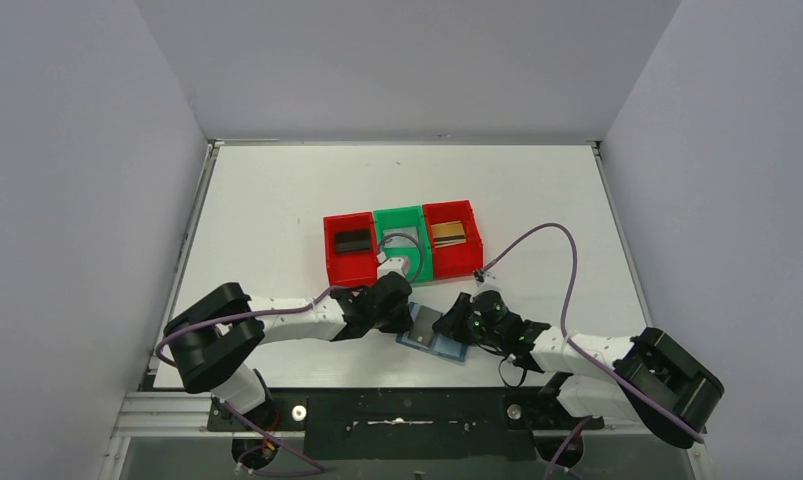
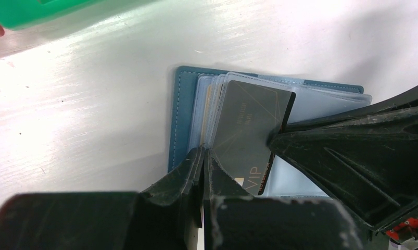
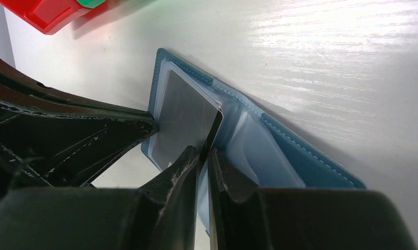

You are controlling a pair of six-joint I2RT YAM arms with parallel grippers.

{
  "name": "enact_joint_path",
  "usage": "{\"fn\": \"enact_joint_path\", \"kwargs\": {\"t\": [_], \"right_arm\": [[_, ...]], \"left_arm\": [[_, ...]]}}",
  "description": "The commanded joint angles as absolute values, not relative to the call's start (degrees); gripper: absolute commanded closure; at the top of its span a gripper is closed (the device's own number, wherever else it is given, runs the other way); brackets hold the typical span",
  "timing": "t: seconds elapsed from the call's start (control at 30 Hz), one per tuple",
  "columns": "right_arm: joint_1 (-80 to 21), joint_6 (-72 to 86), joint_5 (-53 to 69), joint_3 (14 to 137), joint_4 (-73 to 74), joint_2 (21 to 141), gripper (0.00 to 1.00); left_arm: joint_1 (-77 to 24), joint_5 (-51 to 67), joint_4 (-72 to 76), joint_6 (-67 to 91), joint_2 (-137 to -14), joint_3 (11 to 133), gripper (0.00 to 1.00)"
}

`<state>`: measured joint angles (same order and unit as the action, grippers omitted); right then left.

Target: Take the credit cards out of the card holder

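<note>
card (image 2: 248,125) fine print illegible, lower edge hidden

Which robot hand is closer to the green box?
Left. The left gripper is close beside the green bin; the right gripper is farther, across the card holder.

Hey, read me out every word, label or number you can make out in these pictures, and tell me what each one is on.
"VIP": printed in pale letters near one corner of the dark card over the open card holder, in the left wrist view.
Fainter lines across the card's middle, and tiny print along its edge beside that word: too blurred to read.
Top and right wrist views: no readable text.
</note>
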<state>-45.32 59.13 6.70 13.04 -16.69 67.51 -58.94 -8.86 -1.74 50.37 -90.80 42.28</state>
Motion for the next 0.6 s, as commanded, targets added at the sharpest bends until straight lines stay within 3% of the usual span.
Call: {"fn": "enact_joint_path", "kwargs": {"t": [0.0,0.1,0.57], "right_arm": [[-45.97,59.06,11.49,13.58,-23.06,66.75,0.92],[-45.84,58.35,11.27,13.28,-22.59,65.60,0.98],[-40.85,53.91,21.03,12.31,-22.47,64.75,0.98]], "left_arm": [[-59.68,-9.60,-6.48,50.16,-94.13,41.60,1.00],[-59.63,-9.95,-6.97,50.27,-94.11,41.71,1.00],[-60.24,-10.46,-8.81,50.29,-91.56,41.95,1.00]]}}
